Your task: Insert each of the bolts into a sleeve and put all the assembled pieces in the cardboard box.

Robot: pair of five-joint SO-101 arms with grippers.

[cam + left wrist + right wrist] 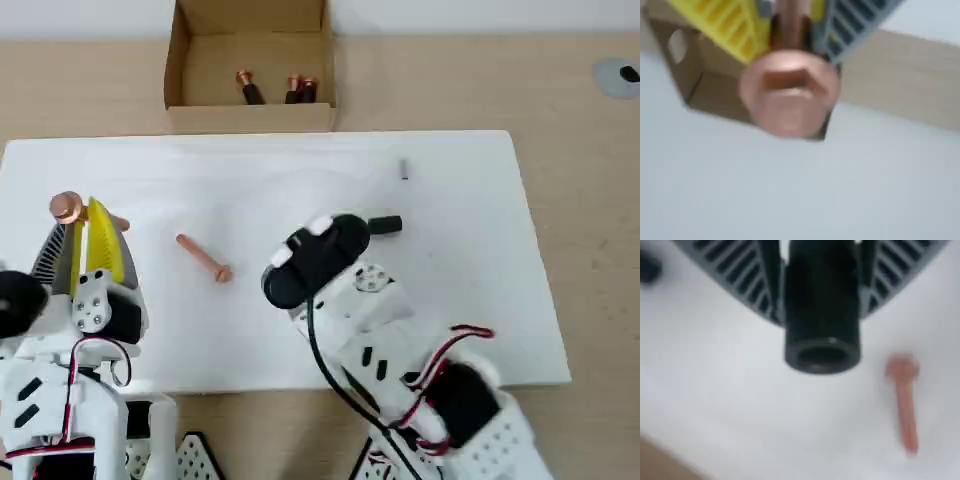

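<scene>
Bolt one (68,207) is pinched tight by its thin stem in the left gripper (790,20), above the left side of the white mat (470,300). Bolt two (205,258) lies flat on the mat between the arms. Both look small, hard, light and a bit slippery, so I'd grab the stem, not the round head. The right gripper (822,275) squeezes a black sleeve (822,335), hole facing out. The cardboard box (178,90) sits past the mat's far edge, with lots of open room.

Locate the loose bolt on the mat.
In the high view the loose bolt lies flat on the white mat, between the left claw, which grips another bolt, and the right claw, which grips a black sleeve.
</scene>
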